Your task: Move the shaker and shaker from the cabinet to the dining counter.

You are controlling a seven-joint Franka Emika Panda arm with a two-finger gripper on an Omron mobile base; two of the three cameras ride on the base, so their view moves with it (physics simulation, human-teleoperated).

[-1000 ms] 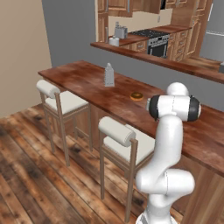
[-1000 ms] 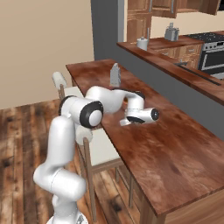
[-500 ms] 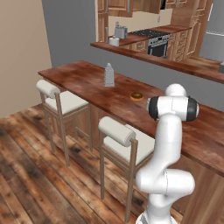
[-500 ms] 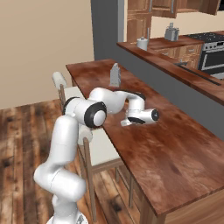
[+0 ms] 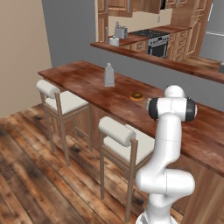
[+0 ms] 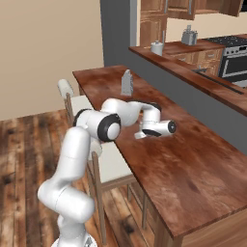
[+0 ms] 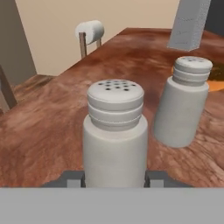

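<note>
A light-grey shaker (image 7: 115,135) stands upright on the dining counter (image 7: 48,113) right in front of the hand camera. My gripper (image 7: 113,178) is shut on its base, with one dark fingertip (image 7: 72,178) against each side. The other shaker (image 7: 181,105) sits just beyond it to the right and looks tilted in this view. In the right base view my hand (image 6: 157,128) lies low over the reddish-brown dining counter (image 6: 193,164), near its middle. My own arm blocks both shakers in the left base view.
A grey box grater (image 6: 127,82) stands farther along the counter, with a brown donut (image 5: 137,96) between it and my hand. Two cushioned stools (image 5: 65,101) (image 5: 124,136) line the near side. Kitchen worktop, stove and upper wood cabinets (image 5: 118,6) lie beyond.
My elbow has crept slightly forward in the right base view. The hand stays low over the counter in the same spot.
</note>
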